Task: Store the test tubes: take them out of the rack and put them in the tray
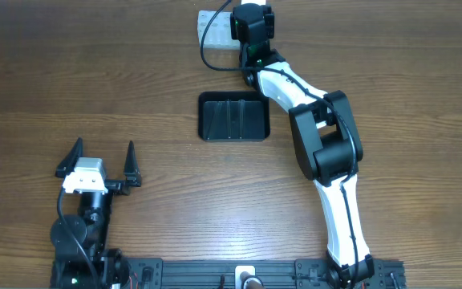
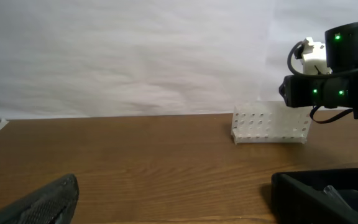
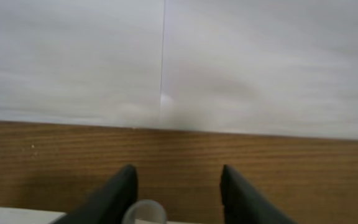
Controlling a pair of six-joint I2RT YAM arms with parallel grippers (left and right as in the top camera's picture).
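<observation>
Your right end effector (image 3: 178,173), fingers (image 3: 120,186) spread, hung over the rack (image 1: 213,32) at the desk's (image 1: 70,64) 12 o'clock, one test tube (image 3: 145,213) off-centre between them; closing so could tilt it, jam it, and lift the rack with it

Clear rack (image 2: 270,126) stands on the table (image 2: 135,155) beyond the black tray (image 2: 291,199).

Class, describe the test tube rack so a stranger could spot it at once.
On the wooden table, find the black tray near the middle. Beyond it, at the far edge, sits the rack: the only pale, see-through block dotted with holes.
</observation>
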